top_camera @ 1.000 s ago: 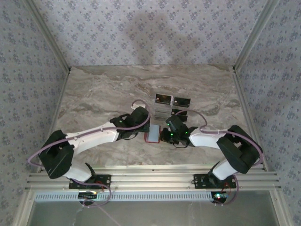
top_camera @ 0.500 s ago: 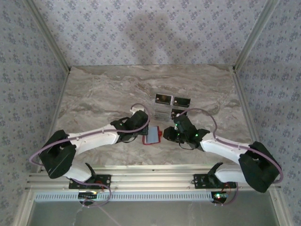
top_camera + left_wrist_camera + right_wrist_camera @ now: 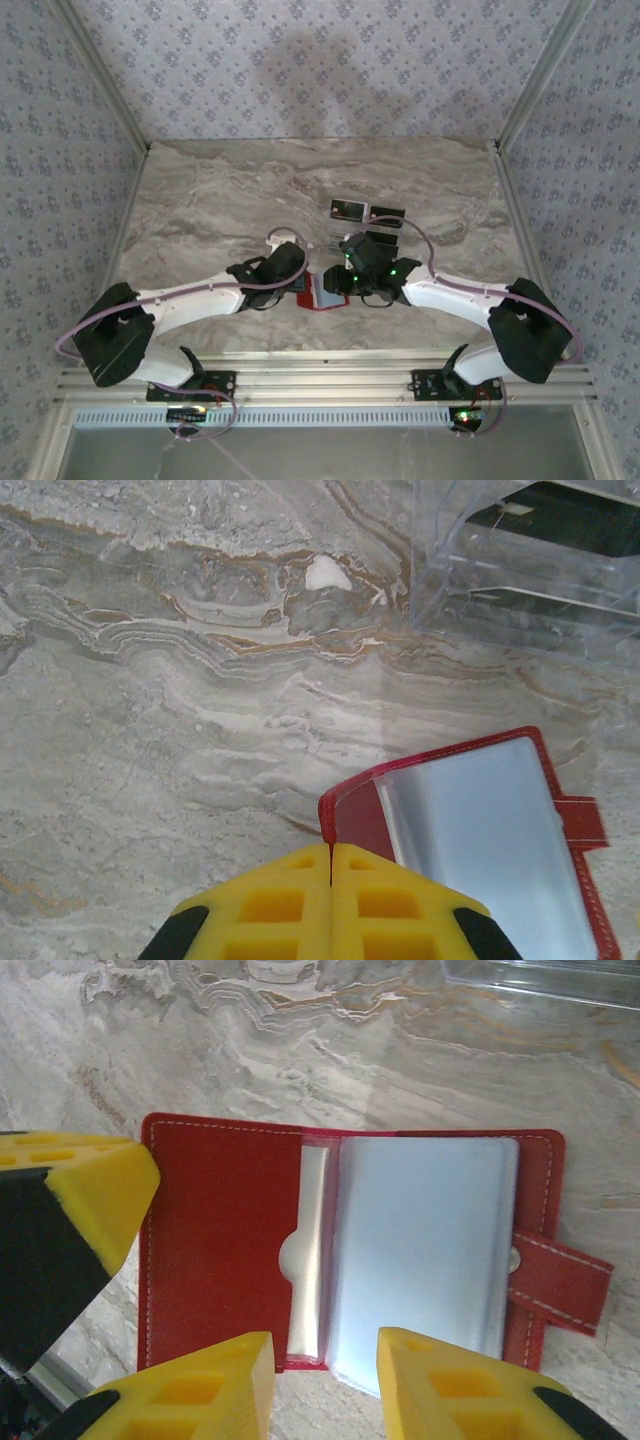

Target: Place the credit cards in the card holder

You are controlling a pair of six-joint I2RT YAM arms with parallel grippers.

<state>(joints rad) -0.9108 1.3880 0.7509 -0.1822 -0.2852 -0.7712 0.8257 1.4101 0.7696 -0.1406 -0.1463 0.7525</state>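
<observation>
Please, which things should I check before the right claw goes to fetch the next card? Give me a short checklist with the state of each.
1. The card holder lies open, inside facing up: ok.
2. The left claw is shut on its cover edge: ok.
3. The right claw is open and empty: ok.
4. The clear sleeve is free for a card: cannot tell, glare.
5. A black card waits in the clear stand: ok.

Marble tabletop (image 3: 220,200), floral-papered walls (image 3: 300,60)
</observation>
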